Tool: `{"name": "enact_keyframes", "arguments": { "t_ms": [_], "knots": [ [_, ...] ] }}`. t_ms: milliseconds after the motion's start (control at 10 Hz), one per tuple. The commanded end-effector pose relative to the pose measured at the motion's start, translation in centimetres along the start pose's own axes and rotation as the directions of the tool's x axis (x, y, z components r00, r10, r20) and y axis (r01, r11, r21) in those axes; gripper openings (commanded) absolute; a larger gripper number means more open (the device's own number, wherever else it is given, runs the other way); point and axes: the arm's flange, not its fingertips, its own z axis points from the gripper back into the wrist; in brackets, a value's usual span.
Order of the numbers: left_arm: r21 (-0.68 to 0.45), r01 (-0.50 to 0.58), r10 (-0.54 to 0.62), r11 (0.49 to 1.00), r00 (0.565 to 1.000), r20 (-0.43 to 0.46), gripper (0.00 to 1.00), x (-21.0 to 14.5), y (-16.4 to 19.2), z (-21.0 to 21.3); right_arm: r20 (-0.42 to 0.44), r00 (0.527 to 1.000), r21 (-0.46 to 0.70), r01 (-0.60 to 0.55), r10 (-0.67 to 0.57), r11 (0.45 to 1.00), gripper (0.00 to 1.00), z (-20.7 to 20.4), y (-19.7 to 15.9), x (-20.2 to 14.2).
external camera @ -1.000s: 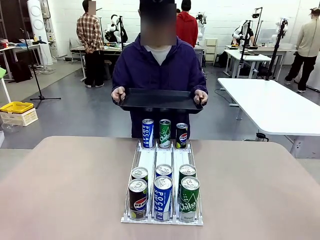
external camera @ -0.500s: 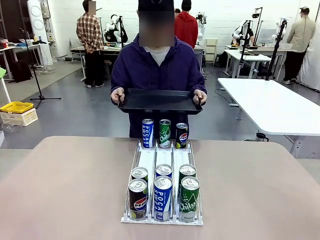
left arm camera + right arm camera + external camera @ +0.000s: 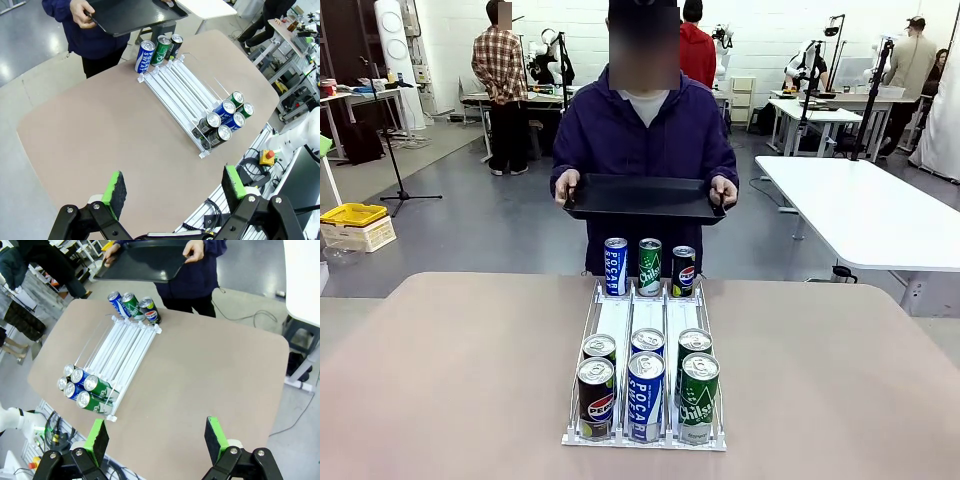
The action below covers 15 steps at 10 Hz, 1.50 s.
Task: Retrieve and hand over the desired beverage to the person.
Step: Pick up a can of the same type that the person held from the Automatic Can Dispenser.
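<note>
Rack [image 3: 616, 322], near end: Pepsi [image 3: 596, 398], Pocari [image 3: 645, 396], Chilsung [image 3: 699, 396]. Far end: Pocari Sweat [image 3: 615, 266], far Chilsung [image 3: 649, 266], far Pepsi [image 3: 684, 270]. Person [image 3: 645, 130] holds black tray [image 3: 640, 196]. Left gripper [image 3: 174, 184], right gripper [image 3: 156, 436] wide.

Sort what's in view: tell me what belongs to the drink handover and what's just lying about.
For the job: the person, black tray, white rack, six near cans, three far cans, left gripper and right gripper, both open.
Lying about: yellow crate, white side table, tripod stand.
</note>
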Motion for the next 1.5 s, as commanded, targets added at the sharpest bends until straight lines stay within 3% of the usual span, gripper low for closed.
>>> {"name": "enact_keyframes", "arguments": {
  "t_ms": [0,1400],
  "knots": [
    [0.005,0.021,-0.021,1.0,1.0,-0.013,1.0,-0.01,0.19,0.28,0.001,1.0,0.014,-0.011,0.011,1.0,1.0,0.08,0.01,-0.08],
    [0.005,0.021,-0.021,1.0,1.0,-0.013,1.0,-0.01,0.19,0.28,0.001,1.0,0.014,-0.011,0.011,1.0,1.0,0.08,0.01,-0.08]
  ]
}}
